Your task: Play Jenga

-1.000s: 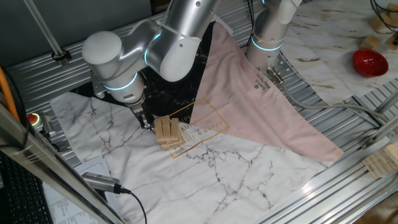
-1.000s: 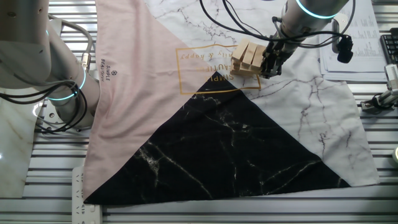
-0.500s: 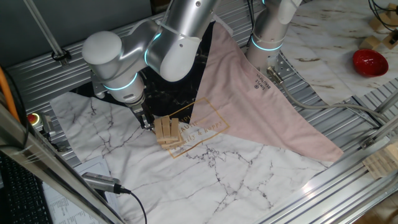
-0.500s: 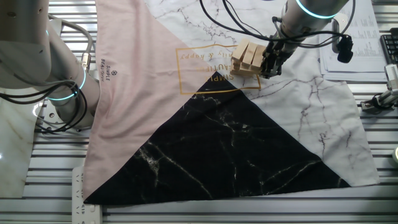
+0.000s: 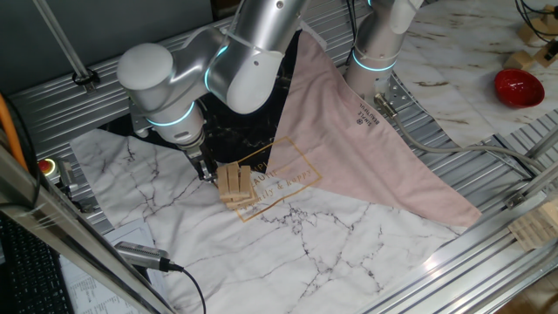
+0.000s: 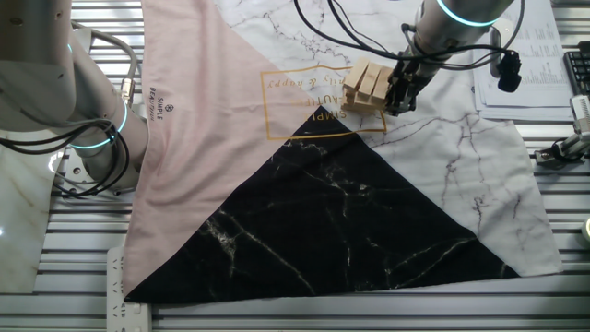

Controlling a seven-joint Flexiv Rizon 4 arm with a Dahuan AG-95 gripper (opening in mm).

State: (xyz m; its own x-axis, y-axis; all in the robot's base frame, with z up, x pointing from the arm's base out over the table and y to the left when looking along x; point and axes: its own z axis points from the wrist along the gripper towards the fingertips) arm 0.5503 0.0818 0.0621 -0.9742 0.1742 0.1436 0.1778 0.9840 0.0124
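1. The Jenga, a small low stack of light tan wooden rectangular blocks (image 5: 234, 184), sits on the white marble-print part of the tri-colour cloth (image 5: 323, 240), just at the corner of the gold printed square. In the other fixed view it lies at about 1 o'clock from the cloth's centre.
2. The black two-finger gripper (image 5: 206, 168) is down at the stack's side, at roughly 10 o'clock from it in one fixed view, touching or nearly so. Whether its fingers are spread or pinched on a block, I cannot tell.
3. Handling, as a judgement: the blocks look light, stiff and smooth, loosely laid, so the stack would topple easily. Best taken by one block's short ends, pulled straight along its length.
4. One fixed view shows the silver arm, the red bowl-like object (image 5: 519, 86) at 2 o'clock, and a pale slatted wooden piece (image 5: 534, 228). The other fixed view (image 6: 400, 92) shows the gripper against the stack's end face and the cloth's black marble corner (image 6: 341, 231).
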